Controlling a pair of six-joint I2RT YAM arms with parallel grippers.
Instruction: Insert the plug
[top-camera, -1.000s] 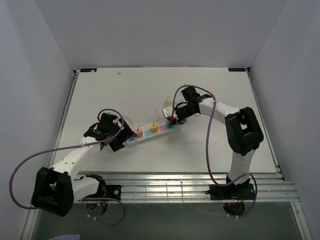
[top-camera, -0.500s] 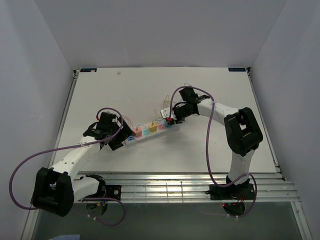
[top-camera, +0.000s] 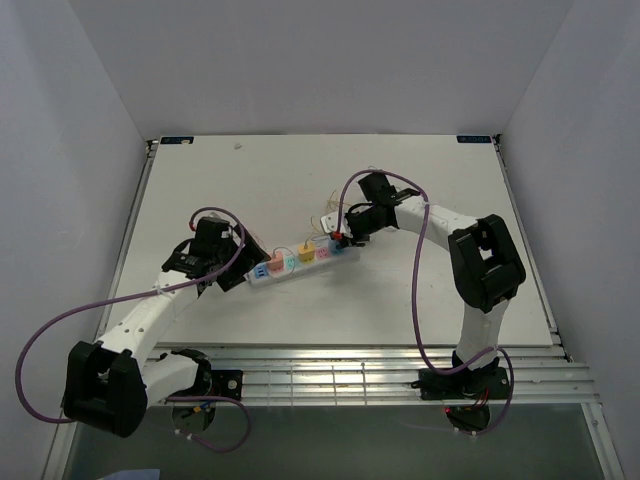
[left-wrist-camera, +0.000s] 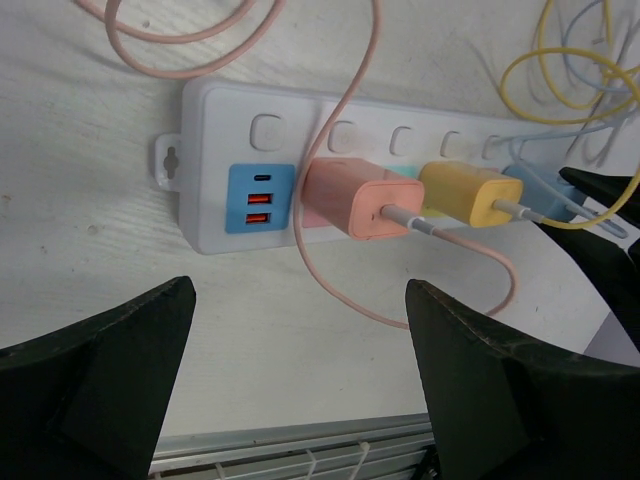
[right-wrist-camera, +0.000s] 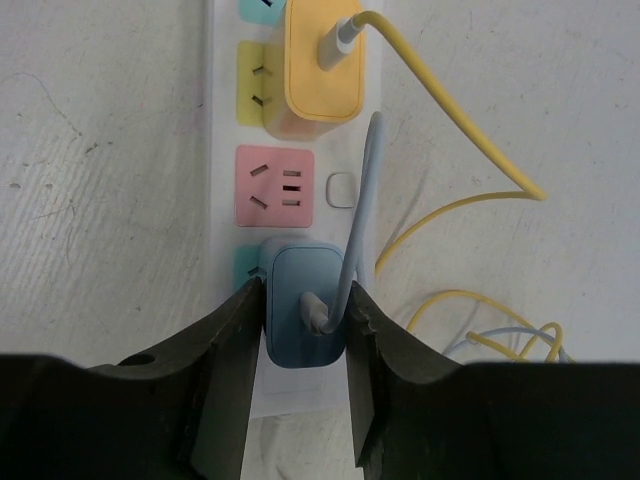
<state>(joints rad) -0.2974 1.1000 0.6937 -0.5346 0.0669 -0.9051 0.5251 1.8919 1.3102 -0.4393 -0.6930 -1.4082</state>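
Observation:
A white power strip lies slanted mid-table. A blue plug sits over the teal socket at the strip's right end, and my right gripper is shut on its two sides. From above, that gripper covers the strip's right end. A pink plug and a yellow plug stand in sockets further along the strip. My left gripper is open with only bare table between its fingers, just off the strip's left end.
One pink socket next to the blue plug is unoccupied. Pink cable, yellow cable and pale blue cable loop over the table around the strip. A metal rail runs along the near table edge. White walls enclose the table.
My left gripper has risen a little, still beside the strip's left end. That end has swung slightly farther from the bases. The right gripper stays on the blue plug.

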